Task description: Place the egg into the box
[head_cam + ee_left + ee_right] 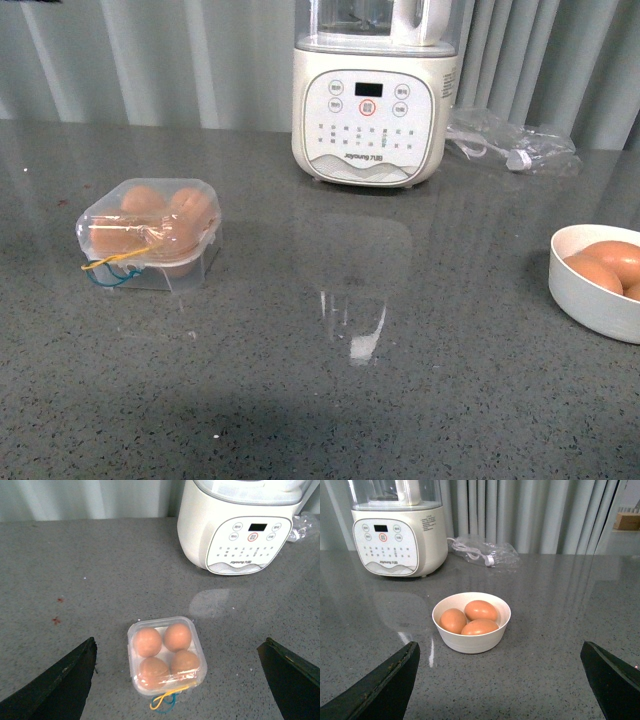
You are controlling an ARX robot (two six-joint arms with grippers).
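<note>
The clear box (150, 235) sits on the left of the grey counter with its lid down. It holds several brown eggs (164, 650), and thin yellow and blue bands (164, 703) lie at its near edge. The box also shows in the left wrist view (165, 655). My left gripper (180, 680) is open, above and in front of the box, its fingers (55, 680) wide on both sides. A white bowl (471, 640) holds three brown eggs (480, 611); it shows at the right edge in the front view (590, 295). My right gripper (500, 680) is open and empty, short of the bowl.
A cream blender base (370, 105) with a button panel stands at the back middle; it also shows in the left wrist view (240, 530) and the right wrist view (395, 535). A crumpled clear plastic bag (515, 145) lies to its right. Grey curtains hang behind.
</note>
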